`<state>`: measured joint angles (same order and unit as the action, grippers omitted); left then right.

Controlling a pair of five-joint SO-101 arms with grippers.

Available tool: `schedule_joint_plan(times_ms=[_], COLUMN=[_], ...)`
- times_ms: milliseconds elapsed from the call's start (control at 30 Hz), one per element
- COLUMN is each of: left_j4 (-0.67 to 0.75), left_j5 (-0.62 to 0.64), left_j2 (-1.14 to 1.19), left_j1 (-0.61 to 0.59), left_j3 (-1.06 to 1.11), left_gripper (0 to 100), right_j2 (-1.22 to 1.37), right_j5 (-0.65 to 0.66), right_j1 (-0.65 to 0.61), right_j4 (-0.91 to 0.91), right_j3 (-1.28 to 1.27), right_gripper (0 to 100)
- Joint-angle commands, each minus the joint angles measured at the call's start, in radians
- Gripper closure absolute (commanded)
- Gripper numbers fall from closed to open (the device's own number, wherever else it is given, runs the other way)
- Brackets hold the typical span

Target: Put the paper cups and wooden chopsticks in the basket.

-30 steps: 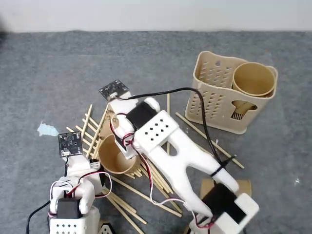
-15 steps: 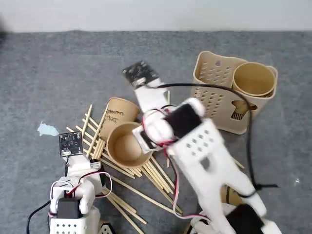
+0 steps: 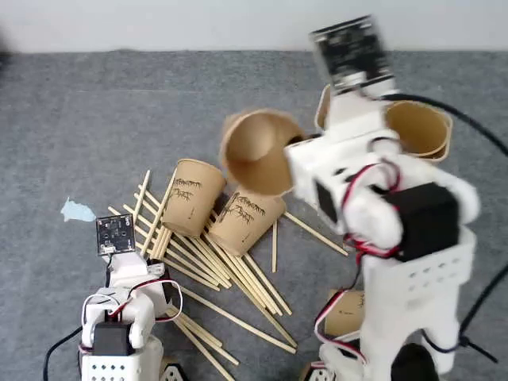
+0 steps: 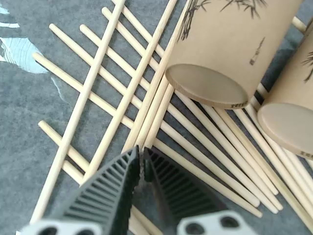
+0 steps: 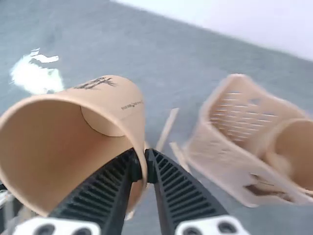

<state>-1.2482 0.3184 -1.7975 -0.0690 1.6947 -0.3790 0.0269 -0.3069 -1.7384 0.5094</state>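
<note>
My right gripper (image 5: 143,164) is shut on the rim of a paper cup (image 5: 73,142), one finger inside and one outside. In the high view that cup (image 3: 258,151) hangs tilted in the air, just left of the beige basket (image 3: 333,107). The basket (image 5: 234,132) holds another paper cup (image 3: 418,128). Two more cups (image 3: 190,197) (image 3: 244,218) lie on their sides on a scatter of wooden chopsticks (image 3: 222,278). My left gripper (image 4: 140,156) is shut and empty, low over chopsticks (image 4: 122,98) near the base of one lying cup (image 4: 230,44).
A pale blue paper scrap (image 3: 77,211) lies on the grey mat left of the chopsticks. A brown object (image 3: 349,313) sits by the right arm's base. The raised right arm covers most of the basket from above.
The right arm has lifted the cup off the chopstick pile and swung it up and right toward the basket, uncovering a second lying cup. The left arm has stayed still.
</note>
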Motion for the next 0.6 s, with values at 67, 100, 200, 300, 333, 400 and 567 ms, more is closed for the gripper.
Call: schedule_joint_plan(times_ms=[67, 100, 200, 300, 333, 400, 567], left_j4=[-0.006, -0.006, -0.006, -0.006, -0.006, -0.006, -0.006], left_j5=[-0.008, -0.008, -0.008, -0.008, -0.008, -0.008, -0.008], left_j2=[-0.014, -0.014, -0.014, -0.014, -0.014, -0.014, -0.014], left_j1=[-0.006, -0.006, -0.006, -0.006, -0.006, -0.006, -0.006], left_j3=[-0.010, -0.010, -0.010, -0.010, -0.010, -0.010, -0.010], left_gripper=[98, 98, 98, 98, 98, 98, 98], right_j2=[-0.024, -0.015, 0.025, 0.079, 0.093, 0.116, 0.134], right_j5=[0.092, 0.106, 0.133, 0.146, 0.146, 0.146, 0.147], right_j1=[0.232, 0.271, 0.380, 0.470, 0.496, 0.538, 0.613], right_j4=[0.097, 0.110, 0.133, 0.136, 0.136, 0.136, 0.136], right_j3=[0.043, 0.043, 0.048, 0.049, 0.049, 0.049, 0.049], right_gripper=[99.1, 99.1, 99.1, 99.1, 99.1, 99.1, 99.1])
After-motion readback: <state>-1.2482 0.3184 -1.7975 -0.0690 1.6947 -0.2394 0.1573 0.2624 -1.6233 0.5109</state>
